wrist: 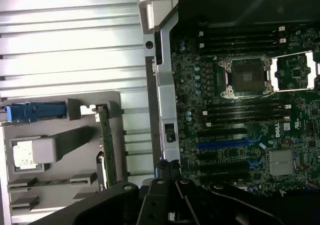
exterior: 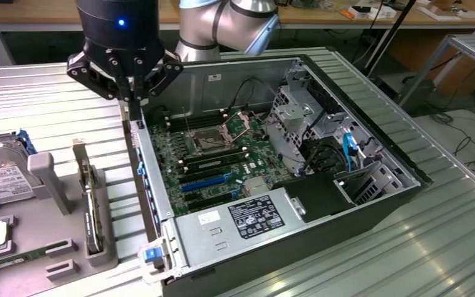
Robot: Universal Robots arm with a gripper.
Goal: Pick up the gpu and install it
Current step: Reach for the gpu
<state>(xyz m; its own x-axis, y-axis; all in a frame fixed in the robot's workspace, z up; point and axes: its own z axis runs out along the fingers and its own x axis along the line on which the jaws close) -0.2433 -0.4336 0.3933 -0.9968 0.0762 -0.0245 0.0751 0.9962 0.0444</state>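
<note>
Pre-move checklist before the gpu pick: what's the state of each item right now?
1. Tool empty: ok, it holds nothing.
2. Tool open for a grasp: not ok, it is shut.
3. gpu accessible: ok, it stands on edge in the grey holder, outside the case.
4. Tool lined up over the gpu: not ok, it hangs above the case's rear wall.
5. Blue slot free: ok, there is no card in it.
6. Slot latch position: cannot tell.
</note>
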